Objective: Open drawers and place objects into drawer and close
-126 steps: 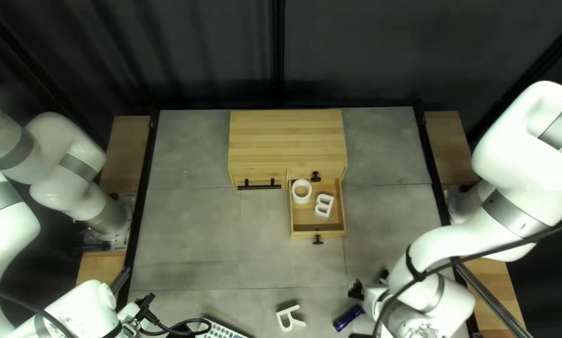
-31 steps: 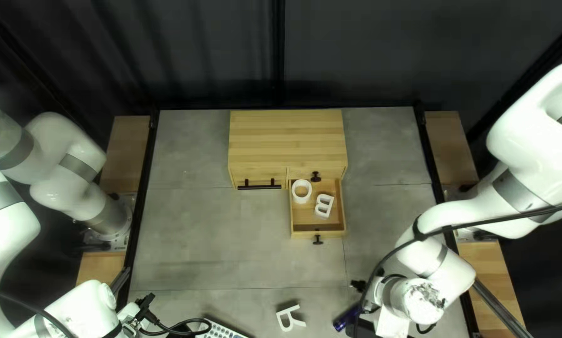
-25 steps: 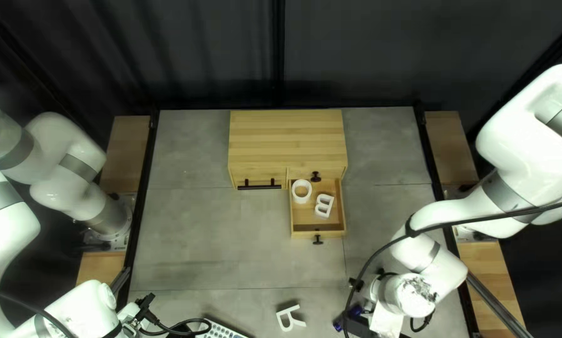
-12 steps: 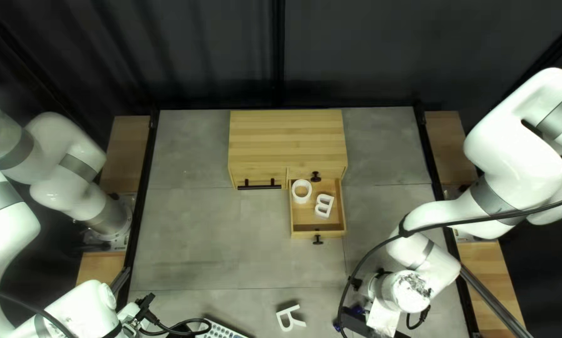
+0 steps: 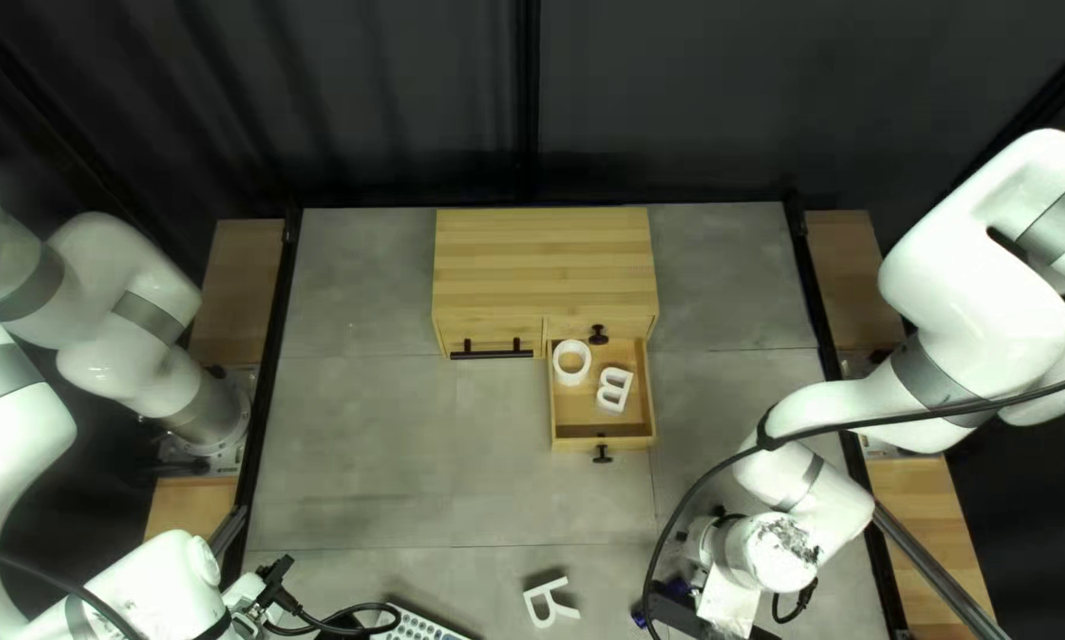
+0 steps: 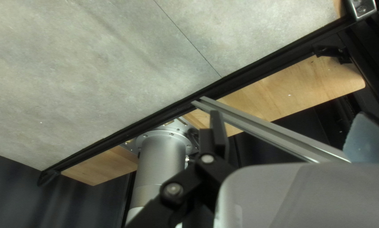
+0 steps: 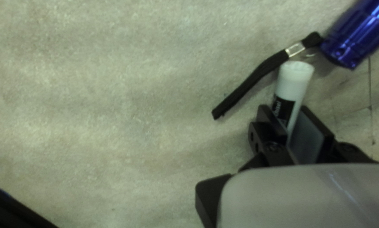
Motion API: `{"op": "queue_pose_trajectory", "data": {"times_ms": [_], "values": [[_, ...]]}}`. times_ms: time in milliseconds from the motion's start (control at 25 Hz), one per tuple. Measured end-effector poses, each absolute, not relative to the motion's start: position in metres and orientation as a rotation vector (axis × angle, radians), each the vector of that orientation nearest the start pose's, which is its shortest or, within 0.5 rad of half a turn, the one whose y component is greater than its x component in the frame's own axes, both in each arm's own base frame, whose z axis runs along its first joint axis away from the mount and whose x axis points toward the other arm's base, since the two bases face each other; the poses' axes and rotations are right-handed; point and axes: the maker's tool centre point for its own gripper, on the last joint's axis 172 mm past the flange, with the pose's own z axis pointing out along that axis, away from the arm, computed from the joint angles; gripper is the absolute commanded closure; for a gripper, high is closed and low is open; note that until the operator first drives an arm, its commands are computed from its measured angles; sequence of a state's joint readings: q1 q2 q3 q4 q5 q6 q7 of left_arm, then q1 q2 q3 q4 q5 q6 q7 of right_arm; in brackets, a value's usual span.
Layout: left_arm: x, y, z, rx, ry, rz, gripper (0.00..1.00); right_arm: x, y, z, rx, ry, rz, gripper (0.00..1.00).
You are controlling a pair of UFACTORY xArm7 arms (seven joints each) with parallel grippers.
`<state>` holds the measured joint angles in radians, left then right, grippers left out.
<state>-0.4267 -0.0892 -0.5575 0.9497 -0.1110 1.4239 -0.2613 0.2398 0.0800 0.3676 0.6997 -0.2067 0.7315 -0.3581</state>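
Snugly, the right pincer (image 5: 722,602) grips a white tube (image 7: 295,82) with a printed label (image 7: 284,109); the left pincer (image 5: 274,578) gapes wide.

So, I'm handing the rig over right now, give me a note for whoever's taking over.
Right gripper: shut on the white marker, low at the table.
Left gripper: open, nothing held.
Done: lower right drawer open, with the white ring and white letter B inside.
Outside it: marker, white letter R, blue flashlight.
Left: probably put those in too, then close the drawer.
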Motion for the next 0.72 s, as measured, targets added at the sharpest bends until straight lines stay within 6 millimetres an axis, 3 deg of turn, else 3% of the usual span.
{"op": "queue_pose_trajectory", "data": {"times_ms": [240,520,720], "values": [[0.163,-0.288,0.174,-2.748,0.962,0.526,0.00,0.338,0.162,0.100,-2.757,-1.811,0.245,1.00],[0.163,-0.288,0.174,-2.748,0.962,0.526,0.00,0.383,0.097,0.135,-2.822,-1.869,0.290,1.00],[0.163,-0.288,0.174,-2.748,0.962,0.526,0.00,0.419,0.072,0.146,-2.846,-1.950,0.275,1.00]]}}
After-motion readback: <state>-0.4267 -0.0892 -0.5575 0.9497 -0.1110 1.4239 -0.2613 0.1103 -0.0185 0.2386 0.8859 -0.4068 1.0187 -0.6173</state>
